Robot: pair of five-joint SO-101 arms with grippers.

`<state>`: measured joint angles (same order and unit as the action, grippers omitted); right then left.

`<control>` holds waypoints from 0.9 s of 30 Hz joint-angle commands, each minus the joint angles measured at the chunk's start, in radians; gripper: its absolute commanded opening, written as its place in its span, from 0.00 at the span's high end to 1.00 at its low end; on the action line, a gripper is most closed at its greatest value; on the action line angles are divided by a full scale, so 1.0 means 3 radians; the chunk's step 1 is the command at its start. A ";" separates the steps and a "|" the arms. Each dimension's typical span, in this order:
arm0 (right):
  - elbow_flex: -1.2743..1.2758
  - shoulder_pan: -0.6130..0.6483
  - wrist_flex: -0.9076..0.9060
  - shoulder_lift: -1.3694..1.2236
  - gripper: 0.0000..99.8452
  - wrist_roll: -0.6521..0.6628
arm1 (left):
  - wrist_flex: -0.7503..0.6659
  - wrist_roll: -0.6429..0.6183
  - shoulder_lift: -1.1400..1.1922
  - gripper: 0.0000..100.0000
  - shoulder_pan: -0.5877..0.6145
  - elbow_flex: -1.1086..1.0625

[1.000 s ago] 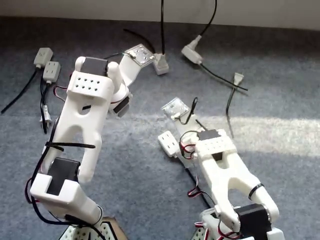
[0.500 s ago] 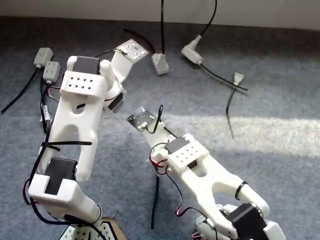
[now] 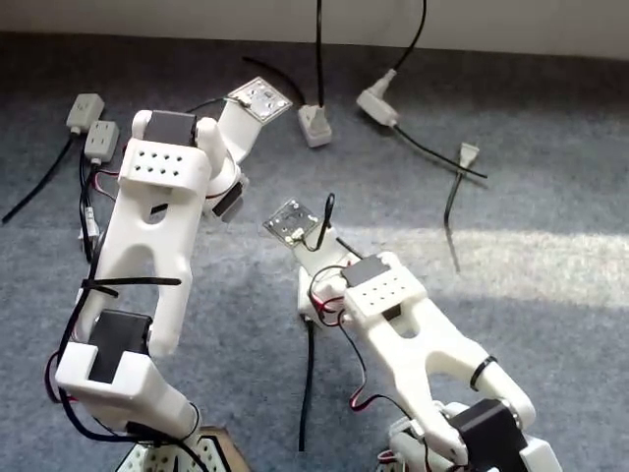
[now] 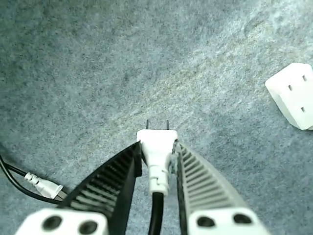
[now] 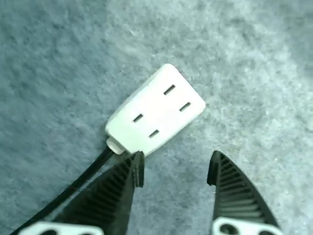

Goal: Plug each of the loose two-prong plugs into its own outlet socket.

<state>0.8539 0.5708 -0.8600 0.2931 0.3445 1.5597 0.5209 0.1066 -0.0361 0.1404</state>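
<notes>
My left gripper (image 4: 157, 149) is shut on a white two-prong plug (image 4: 156, 147) with a black cord, held over the grey carpet with its prongs pointing away from me. A white outlet socket (image 4: 293, 100) lies a little ahead and to one side of it, and in the high view this socket (image 3: 314, 125) is the block by my right gripper. My right gripper (image 5: 176, 159) is open just above the carpet. Right in front of its fingers lies a white socket block (image 5: 156, 110) with two pairs of slots. The block's black cord (image 3: 307, 383) trails toward the front.
Two more white sockets (image 3: 85, 110) (image 3: 101, 141) lie at the far left. A small loose plug (image 4: 44, 186) rests near them. A white plug (image 3: 376, 103) and a small plug (image 3: 469, 152) on black cords lie at the far right.
My right arm swung left, then eased slightly back right. The socket block and its cord now lie further left. My left wrist shifted a little up and left early on, then held still.
</notes>
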 commanded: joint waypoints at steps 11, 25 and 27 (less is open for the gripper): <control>0.0013 0.0248 0.0340 -0.0171 0.78 -0.0159 | -0.0020 -0.0026 -0.0166 0.99 0.0049 0.0018; 0.0023 0.0090 0.0018 -0.0202 0.78 0.0205 | -0.0020 -0.0026 -0.0156 0.99 0.0049 0.0013; 0.0115 0.0120 0.0207 -0.0222 0.78 0.0189 | -0.0020 -0.0026 -0.0156 0.99 0.0049 0.0013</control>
<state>0.8707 0.6061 -0.8569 0.2271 0.3920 1.5597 0.5209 0.1066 -0.0361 0.1404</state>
